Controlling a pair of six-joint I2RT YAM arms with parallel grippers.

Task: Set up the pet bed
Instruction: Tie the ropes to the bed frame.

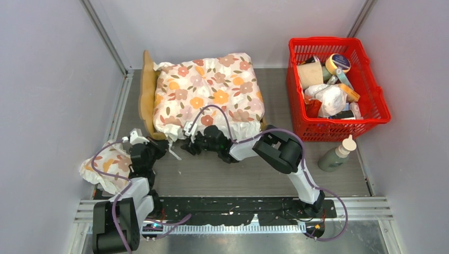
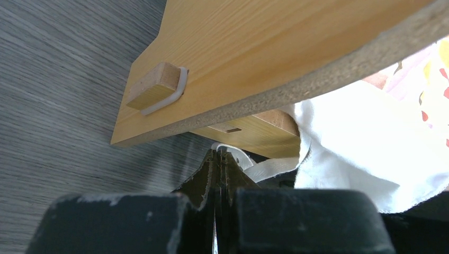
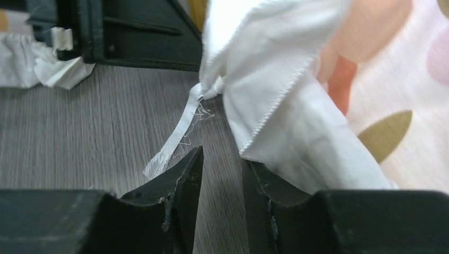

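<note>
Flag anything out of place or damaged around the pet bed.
A small floral pillow lies crumpled at the table's near left, off the pet bed. The cushion's white tie trails on the table with a frayed end.

Big floral cushion (image 1: 209, 92) back-centre, frayed white tie ribbon (image 3: 177, 132) trailing off its near corner onto the grey wood-grain table (image 1: 238, 177). Smaller floral pillow (image 1: 108, 166) crumpled near left. Red basket (image 1: 328, 129) back right: tape roll (image 1: 337, 62), crumpled white bag (image 1: 331, 99), other bits. Grey-green bottle (image 1: 334, 156) upright just in front of it
</note>
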